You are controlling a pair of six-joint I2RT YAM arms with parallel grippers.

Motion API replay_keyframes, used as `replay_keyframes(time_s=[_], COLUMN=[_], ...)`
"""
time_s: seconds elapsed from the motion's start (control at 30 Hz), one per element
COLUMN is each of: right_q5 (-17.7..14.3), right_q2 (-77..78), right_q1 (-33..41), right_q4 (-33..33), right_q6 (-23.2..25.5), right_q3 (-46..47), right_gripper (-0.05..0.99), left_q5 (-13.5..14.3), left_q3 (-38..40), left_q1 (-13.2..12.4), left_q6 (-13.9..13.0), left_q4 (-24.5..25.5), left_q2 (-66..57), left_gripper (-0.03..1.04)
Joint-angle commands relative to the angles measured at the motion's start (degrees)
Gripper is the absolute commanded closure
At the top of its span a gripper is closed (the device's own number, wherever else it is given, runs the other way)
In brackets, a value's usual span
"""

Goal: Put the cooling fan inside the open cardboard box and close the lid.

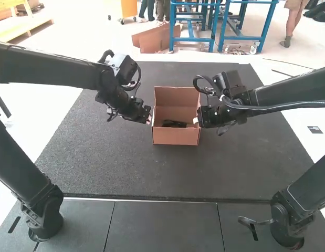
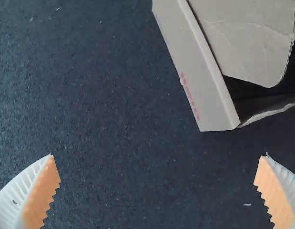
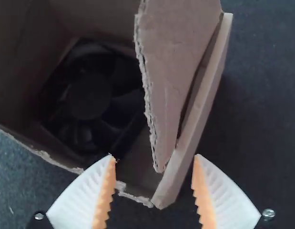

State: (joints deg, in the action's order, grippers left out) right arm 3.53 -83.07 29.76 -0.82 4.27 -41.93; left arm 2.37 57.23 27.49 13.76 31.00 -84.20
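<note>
Dark textured mat (image 1: 125,168), white floor (image 1: 41,105)

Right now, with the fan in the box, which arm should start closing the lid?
Right. Its open jaws straddle a flap of the box, fan already inside; the left jaws hang open over bare mat beside it.

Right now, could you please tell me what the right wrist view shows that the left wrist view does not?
The right wrist view looks into the cardboard box, where the cooling fan lies inside, and has the open right hand straddling a torn flap and the wall beside it. The left wrist view offers instead the open left hand above bare mat, apart from the box's outer wall. Shared by both: the box and the black mat.
</note>
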Motion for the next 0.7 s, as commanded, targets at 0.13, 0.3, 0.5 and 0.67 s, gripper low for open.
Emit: replay_keyframes(time_s=[0.13,0.3,0.5,0.67], right_q5=[-0.98,1.39,1.39,1.48], right_q2=[3.7,8.36,15.57,19.35], right_q1=[-1.28,-3.74,-4.36,-4.62], right_q4=[-2.96,-5.95,-13.77,-23.7], right_q6=[1.0,1.09,-1.2,-3.31], right_q3=[-4.83,-8.43,-10.27,-11.86], right_gripper=[0.02,0.02,0.03,0.03], left_q5=[4.4,5.63,5.54,5.54], left_q3=[-0.02,4.38,12.82,20.73], left_q1=[-4.28,-7.89,-7.36,-5.69], left_q6=[-1.54,-2.33,-2.86,-2.86], left_q4=[0.46,-2.97,-4.46,-4.9], left_q2=[3.61,2.64,-3.77,-9.58], left_gripper=[0.04,0.04,0.04,0.04])
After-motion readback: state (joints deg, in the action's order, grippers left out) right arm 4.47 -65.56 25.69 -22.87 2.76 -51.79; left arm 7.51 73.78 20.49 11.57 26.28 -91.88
